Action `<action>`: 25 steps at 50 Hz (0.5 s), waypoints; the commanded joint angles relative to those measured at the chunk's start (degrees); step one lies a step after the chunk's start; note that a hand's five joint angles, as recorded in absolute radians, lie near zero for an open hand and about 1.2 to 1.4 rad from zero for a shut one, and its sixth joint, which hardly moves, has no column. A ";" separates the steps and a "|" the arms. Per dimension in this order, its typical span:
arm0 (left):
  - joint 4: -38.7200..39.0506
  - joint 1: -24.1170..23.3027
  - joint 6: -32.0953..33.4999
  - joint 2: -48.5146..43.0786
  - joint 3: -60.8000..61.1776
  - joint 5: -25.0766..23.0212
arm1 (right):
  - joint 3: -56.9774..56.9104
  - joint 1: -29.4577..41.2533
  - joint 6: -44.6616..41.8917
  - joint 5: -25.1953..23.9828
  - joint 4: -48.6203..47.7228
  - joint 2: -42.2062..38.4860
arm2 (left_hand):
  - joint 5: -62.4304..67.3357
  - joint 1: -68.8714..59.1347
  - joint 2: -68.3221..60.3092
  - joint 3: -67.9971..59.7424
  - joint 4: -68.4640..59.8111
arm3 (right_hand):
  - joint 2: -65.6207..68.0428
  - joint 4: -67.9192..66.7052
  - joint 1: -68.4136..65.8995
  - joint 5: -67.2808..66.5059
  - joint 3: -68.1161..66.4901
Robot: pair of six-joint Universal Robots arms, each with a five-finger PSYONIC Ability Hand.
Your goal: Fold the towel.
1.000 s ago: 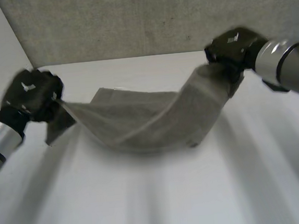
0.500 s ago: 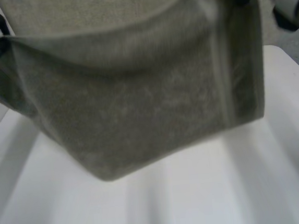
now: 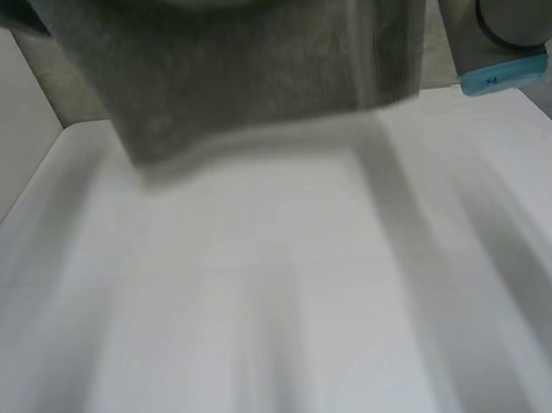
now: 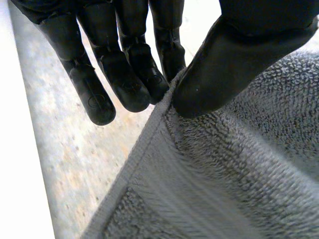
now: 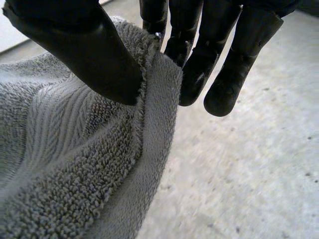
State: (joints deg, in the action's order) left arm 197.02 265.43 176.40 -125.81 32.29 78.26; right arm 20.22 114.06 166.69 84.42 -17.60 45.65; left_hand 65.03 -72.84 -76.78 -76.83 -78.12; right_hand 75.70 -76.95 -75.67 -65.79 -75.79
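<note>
Above the white table (image 3: 266,314), the grey towel (image 3: 244,64) is hanging in the air, spread wide. The left hand (image 4: 239,55) is pinching one upper edge between thumb and fingers, and the right hand (image 5: 84,50) is pinching the other likewise. I'd judge every fold is yet to be made.
</note>
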 commanded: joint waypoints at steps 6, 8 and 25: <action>2.48 0.35 0.70 4.79 28.04 -9.51 | 2.19 -1.39 -5.30 -11.72 28.01 -4.51 | 4.97 -7.16 -3.22 -3.17 -1.88 | 4.30 -3.05 -4.33 -4.21 -4.21; 3.62 0.96 0.79 5.05 32.79 -11.09 | 2.71 -1.39 -8.54 -12.43 32.06 -5.56 | 4.97 -7.16 -3.22 -3.17 -1.88 | 4.30 -3.05 -4.33 -4.21 -4.21; 9.52 6.68 20.83 8.57 64.55 -19.81 | 33.01 -5.43 -27.29 -13.32 37.12 0.30 | 4.97 -7.16 -3.22 -3.17 -1.88 | 4.30 -3.05 -4.33 -4.21 -4.21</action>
State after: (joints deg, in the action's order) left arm 206.69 270.78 191.72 -118.26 91.96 59.37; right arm 43.44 110.00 140.28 71.06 23.71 41.52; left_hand 65.28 -72.84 -76.78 -76.84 -78.12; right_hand 75.70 -76.96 -75.68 -65.79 -75.79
